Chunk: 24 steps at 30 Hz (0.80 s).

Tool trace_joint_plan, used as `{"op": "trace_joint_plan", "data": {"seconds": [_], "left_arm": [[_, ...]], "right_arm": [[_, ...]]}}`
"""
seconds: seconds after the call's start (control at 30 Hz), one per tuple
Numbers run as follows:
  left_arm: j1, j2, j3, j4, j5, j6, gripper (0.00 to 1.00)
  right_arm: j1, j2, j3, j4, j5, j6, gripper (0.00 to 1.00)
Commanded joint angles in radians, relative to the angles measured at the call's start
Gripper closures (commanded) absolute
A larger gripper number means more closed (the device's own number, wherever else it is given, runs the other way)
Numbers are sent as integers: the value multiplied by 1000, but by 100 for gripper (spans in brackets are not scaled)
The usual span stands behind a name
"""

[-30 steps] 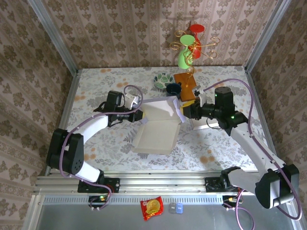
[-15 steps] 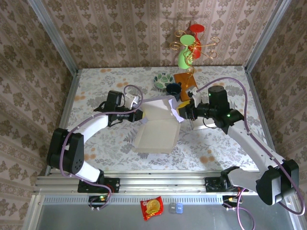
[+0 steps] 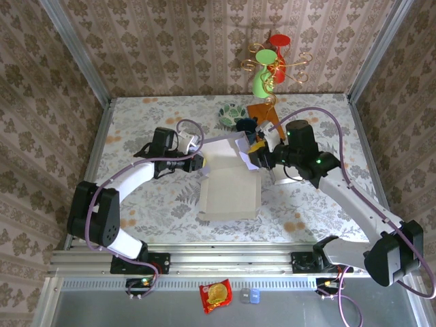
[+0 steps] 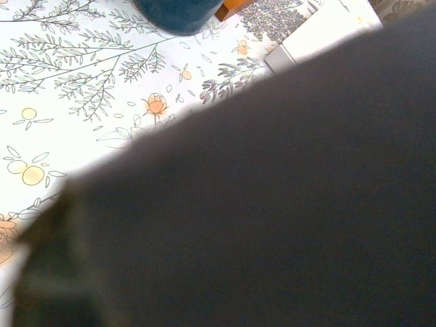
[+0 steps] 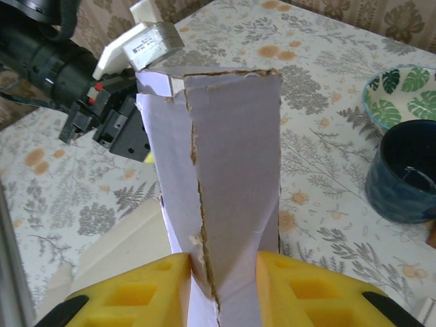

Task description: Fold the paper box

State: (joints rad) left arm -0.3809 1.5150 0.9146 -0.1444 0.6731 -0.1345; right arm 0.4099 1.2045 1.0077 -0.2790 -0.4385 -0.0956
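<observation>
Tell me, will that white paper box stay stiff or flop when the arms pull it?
Probably floppy: the wall of the paper box pinched in the right gripper looks thin, creased and ragged-edged. Likely light for its size, being hollow and open. Pushed, it would sooner slide than tip, lying low and flat.

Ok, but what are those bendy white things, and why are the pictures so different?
They are two robot arms bolted to a table, folding a paper box. One camera looks down from above; one more sits on each wrist, so those pictures are close-ups. The right gripper pinches a standing flap of the box between its yellow pads. The left gripper is shut, at the box's other side. Behind the box sit a leafy bowl, a dark blue cup and something orange. Something dark sits right against the left wrist camera.
</observation>
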Motion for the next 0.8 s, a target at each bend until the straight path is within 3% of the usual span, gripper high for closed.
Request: {"op": "trace_joint_plan", "data": {"seconds": [0.0,0.57,0.63,0.77], "left_arm": [[-11,-3,30,-20,16,16,100],[-29,-6,40,-47,-14,25,100],[-31,-6,40,-47,-17,26,100],[-39,0,52,-56,-23,17,100]], "right_arm": [[25,14,41,-40,112,-39,68],[129,62,80,-51,411,-53,56],[138,71,86,-52,444,-52,57],[166,91,106,-58,529,-37,69]]}}
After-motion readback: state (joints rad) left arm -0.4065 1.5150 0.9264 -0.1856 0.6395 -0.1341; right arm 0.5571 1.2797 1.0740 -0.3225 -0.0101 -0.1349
